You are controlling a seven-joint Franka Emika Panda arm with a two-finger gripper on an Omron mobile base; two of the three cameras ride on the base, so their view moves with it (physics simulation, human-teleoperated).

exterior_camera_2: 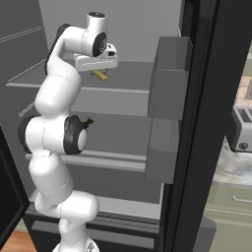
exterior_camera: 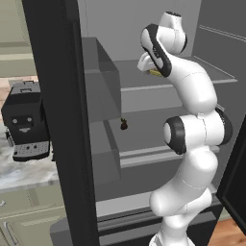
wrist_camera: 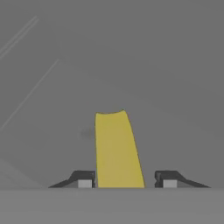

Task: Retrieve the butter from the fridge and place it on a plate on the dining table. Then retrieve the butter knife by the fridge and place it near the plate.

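Jaws bracketing the butter point(wrist_camera: 117, 148) on the fridge point(exterior_camera_2: 123, 34) shelf, grip not confirmed.

Hand view: the gripper point(wrist_camera: 124, 178) has one dark tip touching the stick's left edge and the other just clear of its right edge, so whether it is clamped I cannot tell; the stick's near end is cut off below. It looks light, thin and soft with a slick surface, so a gentle pinch across the narrow width near the middle seems best.
Left base view: the arm hides the hand; only a yellow sliver of butter point(exterior_camera: 154, 73) peeks out on the upper shelf, and a tiny dark lump point(exterior_camera: 123, 125) sits on the shelf below.
Right base view: the gripper point(exterior_camera_2: 100, 68) hangs directly over the butter point(exterior_camera_2: 101, 75); the fingertips are too small to read.
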